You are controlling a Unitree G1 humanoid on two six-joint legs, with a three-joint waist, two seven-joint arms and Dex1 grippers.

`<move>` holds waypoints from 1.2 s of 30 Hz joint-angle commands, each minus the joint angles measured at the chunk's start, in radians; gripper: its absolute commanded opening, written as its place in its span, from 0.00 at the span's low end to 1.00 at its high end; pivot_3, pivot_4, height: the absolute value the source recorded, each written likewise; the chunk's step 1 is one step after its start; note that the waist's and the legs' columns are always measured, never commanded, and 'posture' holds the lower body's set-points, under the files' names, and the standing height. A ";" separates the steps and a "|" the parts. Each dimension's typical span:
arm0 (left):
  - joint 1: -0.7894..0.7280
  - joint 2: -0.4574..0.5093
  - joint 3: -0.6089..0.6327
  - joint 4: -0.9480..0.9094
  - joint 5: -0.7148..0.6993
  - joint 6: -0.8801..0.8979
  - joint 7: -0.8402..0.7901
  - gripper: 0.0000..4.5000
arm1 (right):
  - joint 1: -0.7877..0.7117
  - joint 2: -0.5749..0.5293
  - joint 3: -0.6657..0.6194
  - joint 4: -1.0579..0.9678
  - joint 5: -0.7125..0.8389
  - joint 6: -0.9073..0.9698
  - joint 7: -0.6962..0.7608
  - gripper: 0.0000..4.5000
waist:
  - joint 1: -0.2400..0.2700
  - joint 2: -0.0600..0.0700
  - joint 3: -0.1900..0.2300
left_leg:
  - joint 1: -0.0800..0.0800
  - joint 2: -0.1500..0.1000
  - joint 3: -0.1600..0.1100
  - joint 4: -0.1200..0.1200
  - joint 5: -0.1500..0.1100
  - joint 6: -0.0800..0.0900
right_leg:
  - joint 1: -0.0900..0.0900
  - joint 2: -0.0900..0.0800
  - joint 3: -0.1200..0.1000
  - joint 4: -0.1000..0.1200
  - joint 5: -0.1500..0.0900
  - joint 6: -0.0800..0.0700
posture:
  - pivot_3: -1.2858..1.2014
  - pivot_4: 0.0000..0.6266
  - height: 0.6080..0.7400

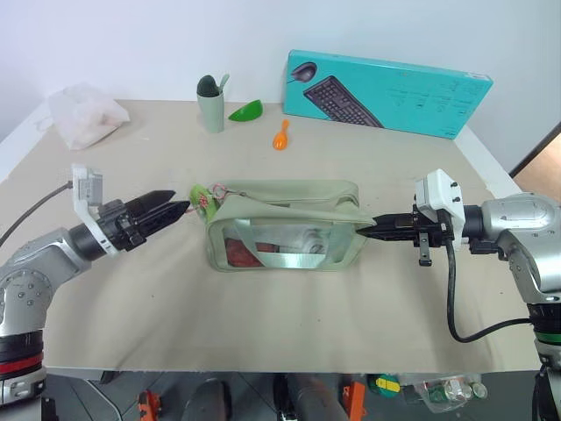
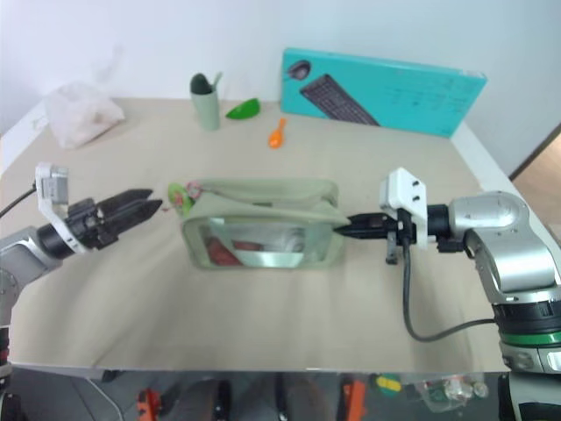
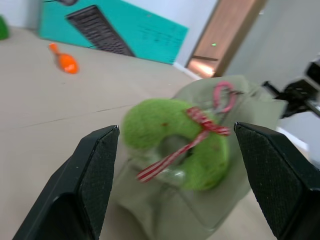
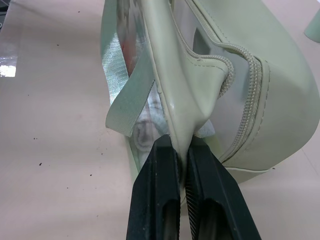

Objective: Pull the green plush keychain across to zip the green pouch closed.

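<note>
- Overhead, from the left eye view, we see the green pouch [image 1: 285,225] lying mid-table with the green plush keychain [image 1: 202,198] at its left end; our left gripper [image 1: 180,208] hangs unclenched just beside the charm, and our right gripper [image 1: 368,231] is clenched on the pouch's right end.
- Risk, as we judge it: if the left fingers shut short, they would nip air or only the ribbon.
- Left wrist view: the keychain sits between the spread fingers [image 3: 90,175], not yet gripped; a glancing close could knock it aside.
- Right wrist view: the fingers [image 4: 160,200] pinch a thin fold of pouch fabric; a hard pull on the zip could slip that fold free or drag the pouch along.
- Surface and room: a beige table [image 1: 158,298] against a white wall, with a teal keyboard box [image 1: 386,92], a cup [image 1: 210,105], an orange spoon [image 1: 280,136] and a plastic bag [image 1: 83,116] well behind.
</note>
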 commanded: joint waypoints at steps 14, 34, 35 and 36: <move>-0.097 -0.058 -0.102 0.076 0.134 -0.024 0.015 0.85 | 0.007 -0.010 -0.025 -0.051 0.011 -0.010 -0.026 0.01 | 0.000 0.000 0.000 | 0.000 -0.001 0.000 0.000 0.000 0.000 | 0.000 0.000 0.000 0.000 0.000 0.000 | 0.52 0.24 1.00; -0.146 -0.118 -0.097 0.120 0.178 -0.057 0.003 0.01 | 0.019 -0.012 -0.034 -0.067 0.016 -0.002 -0.041 0.00 | -0.001 0.000 0.000 | 0.000 -0.001 0.000 0.000 0.000 0.000 | 0.000 0.000 0.000 0.000 0.000 0.000 | 0.52 0.24 1.00; -0.161 -0.124 -0.085 0.116 0.167 -0.062 0.007 0.01 | 0.018 -0.012 -0.032 -0.067 0.015 -0.002 -0.042 0.00 | 0.000 0.000 0.000 | 0.000 -0.001 0.000 0.000 0.000 0.000 | 0.000 0.000 0.000 0.000 0.000 0.000 | 0.52 0.24 1.00; -0.171 -0.129 -0.077 0.113 0.159 -0.066 0.011 0.01 | 0.018 -0.012 -0.032 -0.066 0.014 -0.003 -0.041 0.00 | 0.001 0.000 0.000 | -0.001 -0.001 0.000 0.001 0.000 0.000 | 0.000 0.000 0.000 0.000 0.000 0.000 | 0.52 0.24 1.00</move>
